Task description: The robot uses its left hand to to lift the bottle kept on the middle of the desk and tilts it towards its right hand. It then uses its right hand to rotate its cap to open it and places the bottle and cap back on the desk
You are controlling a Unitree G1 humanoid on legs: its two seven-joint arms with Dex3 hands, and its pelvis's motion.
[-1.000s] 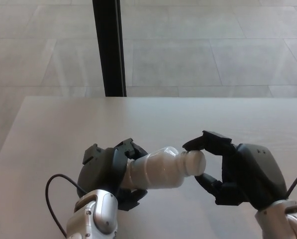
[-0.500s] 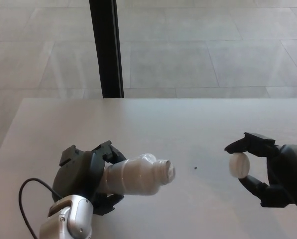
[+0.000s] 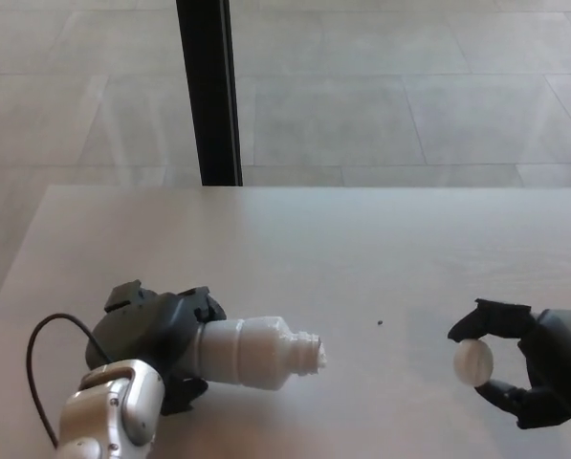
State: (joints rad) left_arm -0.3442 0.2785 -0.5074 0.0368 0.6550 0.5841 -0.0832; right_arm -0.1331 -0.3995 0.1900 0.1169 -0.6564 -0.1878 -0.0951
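Left hand (image 3: pixel 156 335) is wrapped around the base of the bottle (image 3: pixel 252 352), holding it tipped almost onto its side at the near left of the counter (image 3: pixel 362 249); its open, threaded neck points to the right, toward the other hand; whether the bottle's body touches the counter or hangs just above it is hard to tell from this angle, though a soft shadow lies under it; the bottle is white and its mouth is bare; the right hand (image 3: pixel 529 368) sits at the near right edge of the view, well apart from the bottle, and pinches the round white cap (image 3: pixel 473 362) between its thumb above and fingers below; the cap appears to be held off the counter; a tiny dark speck (image 3: pixel 380 322) lies on the counter between the two hands; a black cable (image 3: pixel 38 359) loops out from behind the silver left forearm (image 3: pixel 108 421); the pale counter stretches away to its far edge, beyond which lies a grey tiled floor (image 3: pixel 409 96); a black upright post (image 3: pixel 208 91) stands on the far side, left of centre.
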